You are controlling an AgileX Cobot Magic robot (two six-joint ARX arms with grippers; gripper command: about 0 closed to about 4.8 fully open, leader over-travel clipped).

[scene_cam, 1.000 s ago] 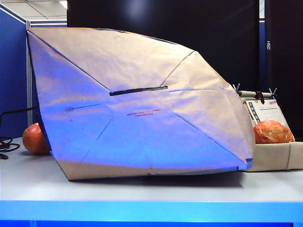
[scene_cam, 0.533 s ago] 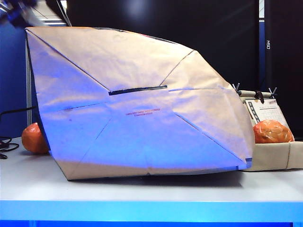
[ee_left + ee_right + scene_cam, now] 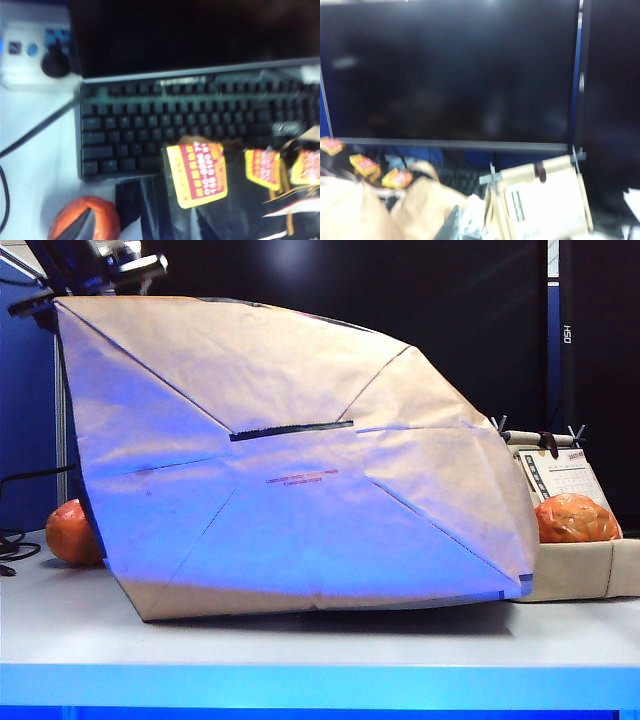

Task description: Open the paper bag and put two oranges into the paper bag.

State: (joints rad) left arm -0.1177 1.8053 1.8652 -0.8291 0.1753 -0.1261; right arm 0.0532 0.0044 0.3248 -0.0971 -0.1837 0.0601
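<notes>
The paper bag [image 3: 300, 460] lies on its side, its plain brown bottom towards the exterior view. The left wrist view shows its dark printed face [image 3: 220, 200]. One orange [image 3: 72, 532] sits on the table at the bag's left end. The other orange [image 3: 573, 518] rests in a beige tray at the right. My left gripper [image 3: 95, 275] hovers above the bag's top left corner, jaws apart and holding nothing. One dark fingertip [image 3: 80, 224] shows in front of the left orange [image 3: 95, 220]. My right gripper [image 3: 452, 227] is a blurred dark shape beside the brown bag paper [image 3: 370, 210], shut.
A beige fabric tray [image 3: 580, 570] and a desk calendar [image 3: 560, 475] stand right of the bag. Behind it lie a black keyboard [image 3: 200, 120], a dark monitor [image 3: 450, 75] and a power strip [image 3: 30, 55]. Cables [image 3: 15, 545] trail at the far left.
My left arm has come into the exterior view at the top left and now hangs over the bag's upper left corner. The bag and both oranges have not moved.
</notes>
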